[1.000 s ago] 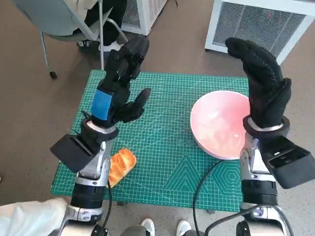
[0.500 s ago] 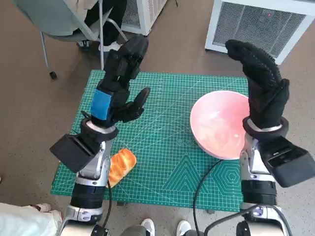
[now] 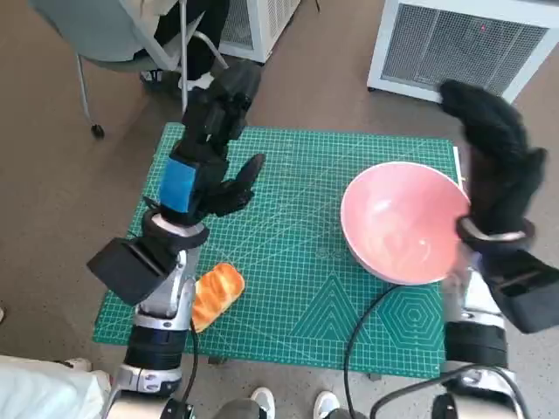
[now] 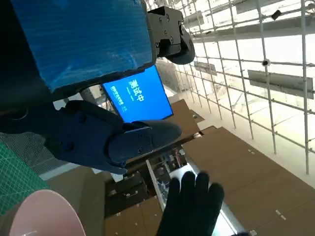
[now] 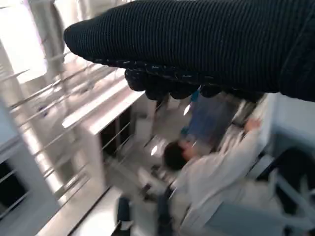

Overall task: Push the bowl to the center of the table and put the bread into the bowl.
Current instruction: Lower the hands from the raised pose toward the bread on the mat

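Observation:
A pink bowl [image 3: 403, 220] sits on the right part of the green cutting mat [image 3: 288, 262]; its rim [image 4: 42, 214] also shows in the left wrist view. An orange bread roll [image 3: 216, 293] lies near the mat's front left edge, partly behind my left forearm. My left hand [image 3: 210, 144] is raised above the mat's left side, fingers spread, holding nothing. My gloved right hand [image 3: 496, 157] is raised beside the bowl's right rim, blurred, fingers apart and empty; it also appears as the gloved right hand [image 4: 192, 206] in the left wrist view.
A chair [image 3: 113, 39] with a seated person's legs stands beyond the mat's far left corner. White grilled units [image 3: 454, 44] stand on the floor behind. A person in white [image 5: 206, 182] shows in the right wrist view. Feet [image 3: 262, 403] show at the table's front edge.
My right hand has swung to the right, off the bowl's near side to its right rim. The bowl and left hand keep their places; the view shifted slightly.

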You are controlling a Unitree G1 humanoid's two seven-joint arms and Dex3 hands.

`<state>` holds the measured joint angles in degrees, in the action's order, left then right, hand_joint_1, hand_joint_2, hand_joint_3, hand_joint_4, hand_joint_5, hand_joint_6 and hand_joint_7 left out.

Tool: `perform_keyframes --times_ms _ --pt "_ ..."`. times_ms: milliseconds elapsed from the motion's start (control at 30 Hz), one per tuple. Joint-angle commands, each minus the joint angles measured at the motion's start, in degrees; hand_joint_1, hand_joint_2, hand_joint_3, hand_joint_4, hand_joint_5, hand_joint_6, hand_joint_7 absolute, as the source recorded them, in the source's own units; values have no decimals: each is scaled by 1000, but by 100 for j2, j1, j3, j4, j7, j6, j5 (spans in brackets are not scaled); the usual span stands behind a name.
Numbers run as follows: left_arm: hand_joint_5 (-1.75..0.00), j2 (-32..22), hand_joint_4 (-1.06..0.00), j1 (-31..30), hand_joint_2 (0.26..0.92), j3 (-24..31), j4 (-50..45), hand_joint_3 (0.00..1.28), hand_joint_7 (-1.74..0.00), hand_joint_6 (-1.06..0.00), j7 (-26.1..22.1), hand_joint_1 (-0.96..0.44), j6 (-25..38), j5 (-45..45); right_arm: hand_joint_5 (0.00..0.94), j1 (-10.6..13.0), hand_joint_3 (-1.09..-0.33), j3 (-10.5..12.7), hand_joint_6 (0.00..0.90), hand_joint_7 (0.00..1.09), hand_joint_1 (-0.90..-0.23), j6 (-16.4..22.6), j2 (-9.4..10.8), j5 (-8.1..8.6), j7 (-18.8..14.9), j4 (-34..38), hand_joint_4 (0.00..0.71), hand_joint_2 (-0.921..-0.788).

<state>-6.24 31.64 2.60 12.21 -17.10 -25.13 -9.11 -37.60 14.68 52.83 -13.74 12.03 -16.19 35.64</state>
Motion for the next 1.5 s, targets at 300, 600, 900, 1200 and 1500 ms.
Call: perform_keyframes --times_ms 300,600,900,1200,1500 --pt "-5 38 -191 -115 921 33 -16 559 -589 1 -74 -376 -84 -138 4 198 -834 623 75 560 -594 324 -533 -974 1795 1714 362 -921" --pt "-6 38 -191 -114 921 74 41 552 -592 1 -74 -370 -127 -149 8 210 -869 538 135 463 -586 142 -824 -1416 2805 2779 369 -921" --pt "-6 43 -192 -86 921 94 137 549 -594 1 -101 -375 -175 -178 1 254 -859 677 151 436 -583 -209 -573 -864 2176 3532 338 -921" --pt "-5 12 -191 -80 921 92 106 548 -614 1 -81 -374 -141 -115 1 168 -873 871 125 394 -529 -852 -210 -385 1644 3810 282 -921" --pt "-6 -38 -193 -86 921 107 97 546 -623 1 -45 -370 -151 -31 12 2 -851 819 155 387 -524 -1247 107 -362 1538 3892 306 -921"
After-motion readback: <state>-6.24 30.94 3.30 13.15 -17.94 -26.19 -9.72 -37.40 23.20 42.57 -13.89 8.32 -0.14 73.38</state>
